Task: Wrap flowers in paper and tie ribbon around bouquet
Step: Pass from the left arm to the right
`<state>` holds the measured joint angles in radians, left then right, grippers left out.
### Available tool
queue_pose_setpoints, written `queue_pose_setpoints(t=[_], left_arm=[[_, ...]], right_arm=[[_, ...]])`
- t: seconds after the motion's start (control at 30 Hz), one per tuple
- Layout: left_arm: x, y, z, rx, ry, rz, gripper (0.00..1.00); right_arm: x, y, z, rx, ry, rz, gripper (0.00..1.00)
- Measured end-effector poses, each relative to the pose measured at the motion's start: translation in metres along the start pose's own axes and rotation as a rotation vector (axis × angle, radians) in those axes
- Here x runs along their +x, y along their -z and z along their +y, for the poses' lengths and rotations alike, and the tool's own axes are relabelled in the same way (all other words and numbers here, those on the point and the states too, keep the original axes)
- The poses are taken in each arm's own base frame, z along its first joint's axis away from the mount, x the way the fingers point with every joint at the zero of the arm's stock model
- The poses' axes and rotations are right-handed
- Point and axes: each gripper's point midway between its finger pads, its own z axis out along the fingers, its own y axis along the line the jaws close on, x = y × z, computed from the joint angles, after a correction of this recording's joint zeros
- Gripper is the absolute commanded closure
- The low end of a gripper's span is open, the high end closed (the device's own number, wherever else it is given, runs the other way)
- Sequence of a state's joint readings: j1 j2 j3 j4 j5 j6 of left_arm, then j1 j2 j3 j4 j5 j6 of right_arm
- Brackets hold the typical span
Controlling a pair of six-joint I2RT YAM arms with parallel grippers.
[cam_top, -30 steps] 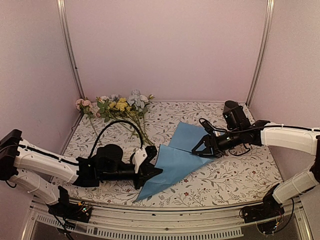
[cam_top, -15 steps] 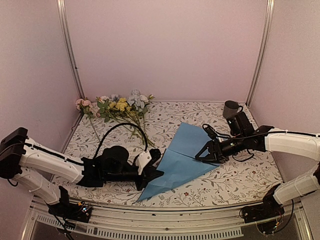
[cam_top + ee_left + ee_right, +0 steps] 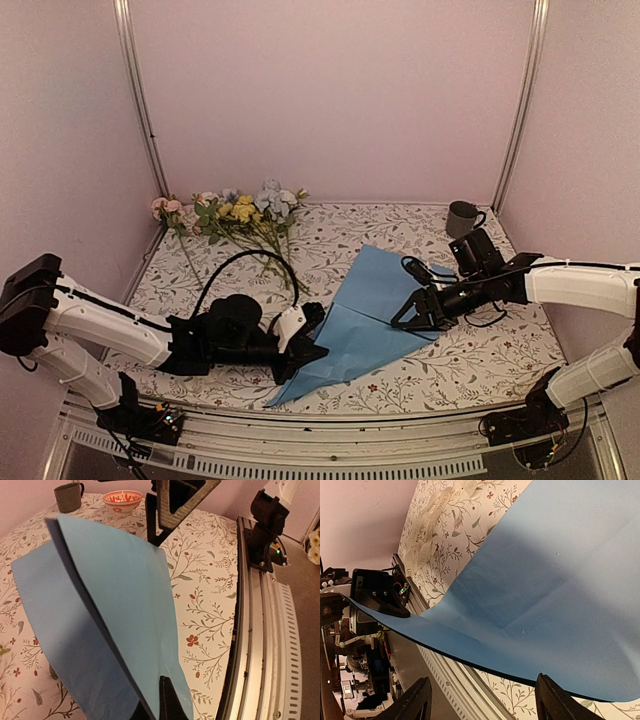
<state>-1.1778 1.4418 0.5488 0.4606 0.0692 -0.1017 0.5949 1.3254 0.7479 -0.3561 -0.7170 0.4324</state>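
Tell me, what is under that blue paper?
Only the flowered tablecloth shows around the paper. Whatever lies beneath its folded middle is covered. The flowers lie apart, by the back wall.

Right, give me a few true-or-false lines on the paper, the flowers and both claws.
1. The left claw is clamped on a corner of the paper. True.
2. The flowers lie on the paper. False: they lie apart from it, at the back left of the table.
3. The right claw is open at the paper's right edge. True.
4. The mug stands beside the flowers. False: it stands at the back right corner.
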Motion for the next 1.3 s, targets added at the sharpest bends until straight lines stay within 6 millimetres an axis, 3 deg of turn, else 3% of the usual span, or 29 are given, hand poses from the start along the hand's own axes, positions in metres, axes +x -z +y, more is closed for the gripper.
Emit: queue_pose_setpoints(t=[0.33, 0.67, 0.73, 0.87, 1.3], left_arm=[[0.004, -0.002, 0.000, 0.002, 0.006, 0.013, 1.00], [0.012, -0.005, 0.000, 0.001, 0.018, 0.034, 1.00], [0.012, -0.005, 0.000, 0.006, 0.019, 0.034, 1.00], [0.012, -0.005, -0.003, 0.022, 0.019, 0.035, 1.00], [0.012, -0.005, -0.005, 0.033, 0.019, 0.037, 1.00]], right_arm=[[0.017, -0.008, -0.011, -0.005, -0.008, 0.051, 0.29], [0.032, -0.010, -0.007, -0.056, -0.016, 0.091, 0.31], [0.034, -0.010, -0.005, -0.065, -0.012, 0.096, 0.35], [0.035, -0.011, -0.005, -0.069, -0.004, 0.097, 0.43], [0.039, -0.023, -0.017, -0.055, -0.014, 0.132, 0.47]])
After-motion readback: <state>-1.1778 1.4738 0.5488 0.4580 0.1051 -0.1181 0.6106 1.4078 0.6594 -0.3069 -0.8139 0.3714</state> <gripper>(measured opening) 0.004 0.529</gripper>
